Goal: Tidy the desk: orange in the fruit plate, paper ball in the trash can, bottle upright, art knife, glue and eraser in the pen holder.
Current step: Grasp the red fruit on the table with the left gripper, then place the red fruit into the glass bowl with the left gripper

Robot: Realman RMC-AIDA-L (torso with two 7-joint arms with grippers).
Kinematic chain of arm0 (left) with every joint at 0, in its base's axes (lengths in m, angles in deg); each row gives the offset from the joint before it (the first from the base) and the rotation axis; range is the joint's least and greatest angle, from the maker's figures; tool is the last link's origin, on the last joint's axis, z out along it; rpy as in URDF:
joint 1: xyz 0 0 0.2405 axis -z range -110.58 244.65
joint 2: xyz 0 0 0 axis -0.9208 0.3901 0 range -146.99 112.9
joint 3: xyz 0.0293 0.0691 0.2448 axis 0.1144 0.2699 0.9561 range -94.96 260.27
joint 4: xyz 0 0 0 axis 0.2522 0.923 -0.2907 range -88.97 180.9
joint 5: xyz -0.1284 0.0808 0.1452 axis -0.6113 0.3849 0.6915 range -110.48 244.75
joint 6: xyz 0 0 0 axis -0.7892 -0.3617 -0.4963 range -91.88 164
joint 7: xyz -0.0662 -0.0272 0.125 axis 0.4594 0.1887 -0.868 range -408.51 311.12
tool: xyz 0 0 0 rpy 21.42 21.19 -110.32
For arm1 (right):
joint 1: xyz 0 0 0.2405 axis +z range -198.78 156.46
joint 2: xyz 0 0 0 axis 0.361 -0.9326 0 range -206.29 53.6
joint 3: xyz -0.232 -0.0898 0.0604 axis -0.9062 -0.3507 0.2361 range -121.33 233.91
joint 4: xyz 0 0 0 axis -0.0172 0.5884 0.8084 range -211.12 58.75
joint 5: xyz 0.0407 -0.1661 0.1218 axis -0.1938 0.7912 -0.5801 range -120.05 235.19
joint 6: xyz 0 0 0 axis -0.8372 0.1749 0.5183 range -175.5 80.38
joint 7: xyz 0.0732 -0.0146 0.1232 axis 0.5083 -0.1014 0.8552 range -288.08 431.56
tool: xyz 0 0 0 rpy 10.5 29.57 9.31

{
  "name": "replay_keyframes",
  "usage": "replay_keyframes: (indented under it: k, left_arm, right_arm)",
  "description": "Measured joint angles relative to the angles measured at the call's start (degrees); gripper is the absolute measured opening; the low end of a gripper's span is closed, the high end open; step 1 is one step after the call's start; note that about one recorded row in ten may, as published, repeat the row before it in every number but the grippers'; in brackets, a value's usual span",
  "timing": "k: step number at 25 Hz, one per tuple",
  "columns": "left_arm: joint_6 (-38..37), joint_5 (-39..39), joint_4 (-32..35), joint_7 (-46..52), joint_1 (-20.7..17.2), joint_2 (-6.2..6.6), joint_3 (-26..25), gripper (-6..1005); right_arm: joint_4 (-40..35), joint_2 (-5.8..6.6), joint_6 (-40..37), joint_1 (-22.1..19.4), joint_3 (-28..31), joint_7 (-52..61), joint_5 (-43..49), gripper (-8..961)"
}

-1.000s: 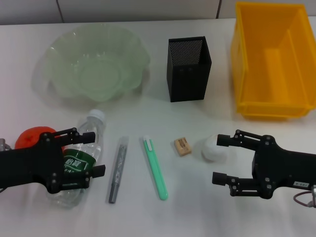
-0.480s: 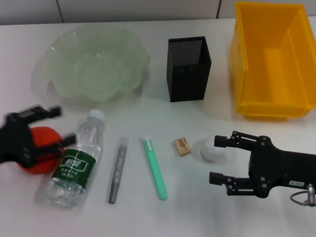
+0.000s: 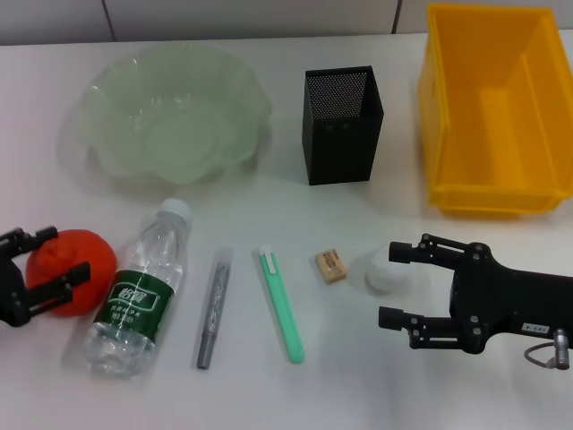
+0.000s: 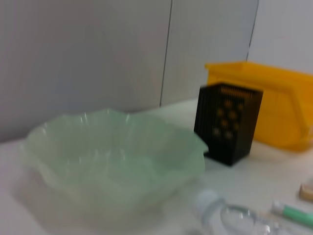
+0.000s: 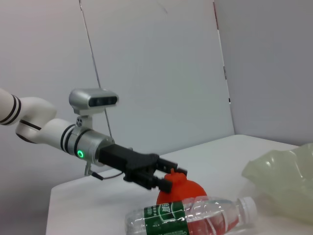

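The trash can (image 3: pixel 491 107), a bright yellow hard-plastic bin with a thick rim, stood at two o'clock on the desk (image 3: pixel 269 394). The plate (image 3: pixel 170 112), a pale green translucent bowl with a scalloped rim, lay at eleven o'clock. The holder (image 3: pixel 343 124), a square black mesh cup, stood at twelve o'clock between them.

The right gripper (image 3: pixel 394 285) was seen at four o'clock, its fingers spread wide, with the white lumpy paper ball (image 3: pixel 381 272) on the desk below the fingertips and nothing gripped. The left gripper (image 3: pixel 49 260) lay at nine o'clock, its fingers parted on either side of the orange (image 3: pixel 72 269); they lay close to the peel, but a firm hold could not be confirmed, so it was judged released.

The clear ribbed bottle (image 3: pixel 141 291) lay on its side just beside the orange, white cap toward the plate. A grey stick (image 3: pixel 213 309) and a green knife (image 3: pixel 281 305) lay side by side near six o'clock, and the small tan eraser (image 3: pixel 331 266) sat just beside the paper ball.

It was judged that the round, smooth orange could be squeezed out sideways by an off-centre pinch and knocked into the bottle, which would roll. The light paper ball might be pushed away, or the eraser nudged, if the right fingers were closed unevenly.
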Motion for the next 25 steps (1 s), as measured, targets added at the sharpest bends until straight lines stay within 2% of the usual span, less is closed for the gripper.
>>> replay_keyframes:
  k: [2,8,14,18,21,24,25]
  left_arm:
    - [1.04,1.64,-0.03,0.31,0.47,-0.12,0.01,754]
    - [4.19,3.06,-0.69,0.56,1.57,-0.01,-0.43,565]
    - [3.77,1.84,0.83,0.57,1.61,-0.29,-0.89,424]
    - [0.72,-1.44,4.51,0.77,1.59,-0.84,-1.24,330]
    - [-3.31,-6.97,7.81,2.12,1.94,-1.11,-1.08,270]
    - [-3.80,-10.64,8.69,2.78,4.17,-1.30,-0.80,217]
    - [-3.20,-11.18,8.36,3.05,6.16,-1.44,-0.78,200]
  right_arm:
    - [0.01,0.00,0.02,0.07,0.01,0.04,0.00,830]
    - [0.02,0.00,0.07,0.01,0.04,0.06,0.00,830]
    - [0.02,0.00,0.15,-0.33,0.25,0.07,-0.04,830]
    - [0.02,0.00,-0.13,-0.37,0.65,0.07,-0.08,829]
    - [0.01,0.00,-0.32,-0.28,0.66,0.07,-0.11,829]
    - [-0.02,-0.01,-0.43,-0.18,0.73,0.06,-0.54,830]
    - [-0.01,-0.04,-0.57,-0.18,0.74,0.06,-1.12,830]
